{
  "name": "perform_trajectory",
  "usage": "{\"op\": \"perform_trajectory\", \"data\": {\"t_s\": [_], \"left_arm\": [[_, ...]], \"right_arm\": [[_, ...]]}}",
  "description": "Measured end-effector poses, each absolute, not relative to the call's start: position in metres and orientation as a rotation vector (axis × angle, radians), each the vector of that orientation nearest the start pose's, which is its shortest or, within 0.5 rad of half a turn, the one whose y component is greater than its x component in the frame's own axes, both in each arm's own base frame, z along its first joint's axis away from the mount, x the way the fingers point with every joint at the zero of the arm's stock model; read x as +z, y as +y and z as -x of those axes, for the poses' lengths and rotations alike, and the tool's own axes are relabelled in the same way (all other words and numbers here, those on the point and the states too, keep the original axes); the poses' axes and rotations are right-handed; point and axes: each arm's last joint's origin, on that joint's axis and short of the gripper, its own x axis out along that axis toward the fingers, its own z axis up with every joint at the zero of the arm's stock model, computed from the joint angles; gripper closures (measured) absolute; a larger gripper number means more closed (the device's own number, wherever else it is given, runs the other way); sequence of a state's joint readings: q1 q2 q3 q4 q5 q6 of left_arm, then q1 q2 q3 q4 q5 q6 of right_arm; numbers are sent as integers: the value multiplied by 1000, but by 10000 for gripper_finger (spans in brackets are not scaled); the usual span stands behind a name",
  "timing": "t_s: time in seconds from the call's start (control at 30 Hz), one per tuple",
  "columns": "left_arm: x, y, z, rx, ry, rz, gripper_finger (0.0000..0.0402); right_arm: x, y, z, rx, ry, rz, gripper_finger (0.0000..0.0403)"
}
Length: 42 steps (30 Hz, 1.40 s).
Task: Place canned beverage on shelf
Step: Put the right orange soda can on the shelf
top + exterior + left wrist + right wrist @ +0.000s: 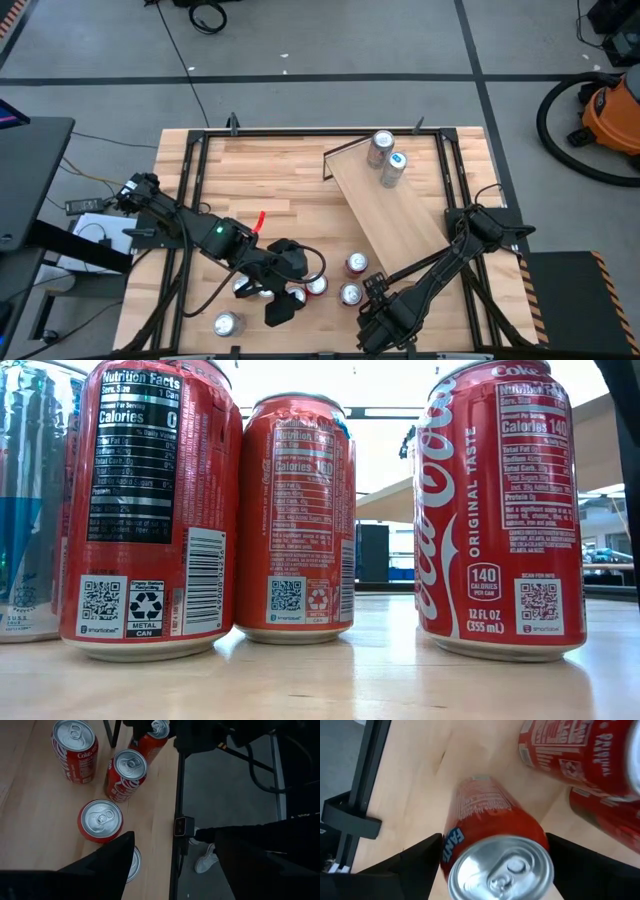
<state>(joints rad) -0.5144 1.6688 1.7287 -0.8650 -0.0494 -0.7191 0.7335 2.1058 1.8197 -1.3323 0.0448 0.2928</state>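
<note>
Butcher-block tabletop (270,170) fills the black frame, and on it the shelf (395,215) stands raised and askew, running from the far middle toward your right arm's base. Two cans (387,160) already stand upright at its far end, one silver-topped, one with a blue mark on its lid; they sit close together, likely to leave the rest of the plank free.

Your right gripper (492,865) sits low at the near edge of the table, right of centre. From the right wrist view its two dark fingers stand on either side of an upright orange-red can (490,850), one finger on each flank. You cannot tell whether the pads actually press the can or merely bracket it. I judge this as the grasp step: the jaws are spread about a can's width, so they are either just closing or lightly holding.

Near it, a cluster of red cola cans (335,280) stands upright on the bare table at the near middle; the low view shows three of them side by side with a pale blue can at their left.

Your left gripper (283,308) hovers over the left side of that cluster, jaws parted and empty, one finger (107,857) well above the lids. One more can (228,323) lies alone near the left corner.
</note>
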Motion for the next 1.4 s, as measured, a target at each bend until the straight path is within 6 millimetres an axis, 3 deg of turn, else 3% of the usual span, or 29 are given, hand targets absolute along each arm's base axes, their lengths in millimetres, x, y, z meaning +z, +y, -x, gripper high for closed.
{"op": "perform_trajectory", "data": {"t_s": [0.4,0.73,0.9,1.17,1.4], "left_arm": [[371,-173,-309,-138,891,445,116],[371,-173,-309,-138,891,445,116],[371,-173,-309,-143,889,433,116],[371,-166,-313,-131,873,396,116],[371,-155,-318,-100,865,404,116]], "right_arm": [[215,268,-299,349,1569,421,72],[240,262,-292,383,1548,366,87],[269,247,-288,345,1504,265,85],[322,206,-294,225,1375,53,84],[378,168,-294,84,1269,23,83]]}}
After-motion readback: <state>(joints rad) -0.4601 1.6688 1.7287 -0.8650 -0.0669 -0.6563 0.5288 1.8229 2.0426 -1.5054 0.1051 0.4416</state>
